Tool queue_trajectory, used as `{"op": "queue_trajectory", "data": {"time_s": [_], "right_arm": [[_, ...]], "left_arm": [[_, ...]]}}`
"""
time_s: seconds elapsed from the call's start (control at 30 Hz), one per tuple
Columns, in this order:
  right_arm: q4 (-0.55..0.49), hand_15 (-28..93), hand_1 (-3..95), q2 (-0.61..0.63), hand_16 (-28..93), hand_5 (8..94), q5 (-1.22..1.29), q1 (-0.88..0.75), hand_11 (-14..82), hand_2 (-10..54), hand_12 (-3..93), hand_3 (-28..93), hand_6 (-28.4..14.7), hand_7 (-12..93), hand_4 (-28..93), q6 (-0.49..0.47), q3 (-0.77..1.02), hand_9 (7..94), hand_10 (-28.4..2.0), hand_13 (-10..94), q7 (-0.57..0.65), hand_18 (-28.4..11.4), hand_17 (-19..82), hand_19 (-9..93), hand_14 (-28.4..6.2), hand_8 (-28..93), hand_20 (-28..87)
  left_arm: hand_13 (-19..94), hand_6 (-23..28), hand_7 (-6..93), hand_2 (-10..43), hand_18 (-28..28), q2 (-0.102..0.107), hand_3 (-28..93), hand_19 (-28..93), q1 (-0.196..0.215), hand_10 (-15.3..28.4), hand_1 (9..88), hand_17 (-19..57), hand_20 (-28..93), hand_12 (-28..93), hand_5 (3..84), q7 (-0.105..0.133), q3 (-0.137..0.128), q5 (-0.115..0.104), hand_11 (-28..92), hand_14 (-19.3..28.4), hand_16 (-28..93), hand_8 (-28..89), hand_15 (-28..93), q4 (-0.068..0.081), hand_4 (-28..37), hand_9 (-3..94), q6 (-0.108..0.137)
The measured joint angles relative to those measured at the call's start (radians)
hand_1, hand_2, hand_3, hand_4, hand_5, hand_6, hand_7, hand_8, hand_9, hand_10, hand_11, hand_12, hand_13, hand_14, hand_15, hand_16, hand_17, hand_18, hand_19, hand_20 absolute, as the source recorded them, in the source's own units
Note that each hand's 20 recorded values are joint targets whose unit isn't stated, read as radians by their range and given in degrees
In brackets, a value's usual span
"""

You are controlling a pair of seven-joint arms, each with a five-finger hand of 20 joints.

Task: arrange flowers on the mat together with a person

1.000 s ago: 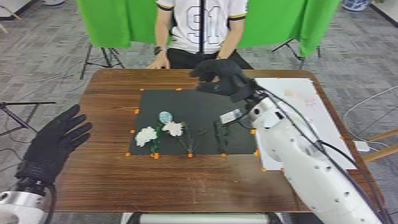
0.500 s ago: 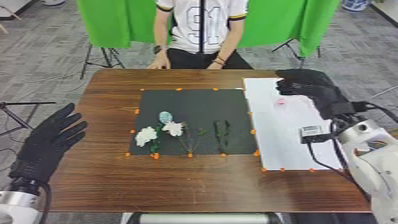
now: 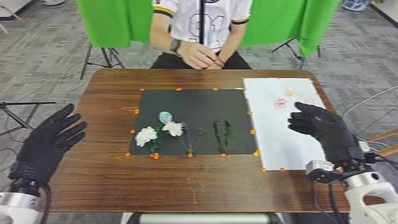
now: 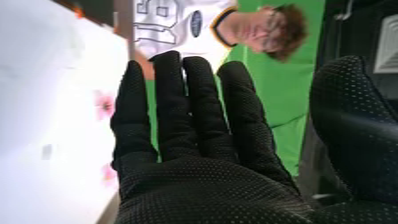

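Head view, left to right: robot's left hand (image 3: pixel 44 145) held off the dark mat's left side, fingers straight, nothing grasped. On the bench (image 3: pixel 187 185), dark mat (image 3: pixel 185 106) edged with orange bits. Toward its near left corner, a ruffled white flower (image 3: pixel 146 136); next a pale blue flower (image 3: pixel 165 117), then a second white flower (image 3: pixel 173 129), close by, thin stem trailing toward the near edge. Right of those, dark green stems (image 3: pixel 222 136) side by side, near the mat's near edge; blooms on them, cannot tell. Farther right, white sheet (image 3: pixel 284 135) bearing small pink flowers (image 3: pixel 281 101), toward the far end. Right hand (image 3: pixel 324 129) over the sheet's right side, released, empty; right wrist view has the fingers extended, thumb well apart. Handling, my judgement: all very light; petals soft, easily crushed; stems thin, bendy, likely stiffer than the heads. Best hold: light pinch on stem just under bloom. Lying flat, they may skid or roll from thick glove fingers; leaves could snag a neighbour.
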Motion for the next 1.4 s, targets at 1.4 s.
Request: {"op": "queue_trajectory", "data": {"time_s": [1.4], "right_arm": [[0.006, 30, 22.3, -0.032, 28, 44.3, -0.028, 0.004, 18.1, -1.2, 26.2, 86, -4.4, 19, -23, 0.005, -0.015, 45.0, -14.5, 37, 0.012, -19.6, 13, 49, -11.7, -10, 32]], "left_arm": [[22, 2.8, 13.9, -2.8, 21.7, -0.005, 70, 43, 0.001, 10.9, 26.0, -8.3, 10, 20, 30.8, 0.003, -0.004, 0.000, 14, 14.3, 4, -7, 21, 0.000, -25.2, 26.7, -0.002]]}}
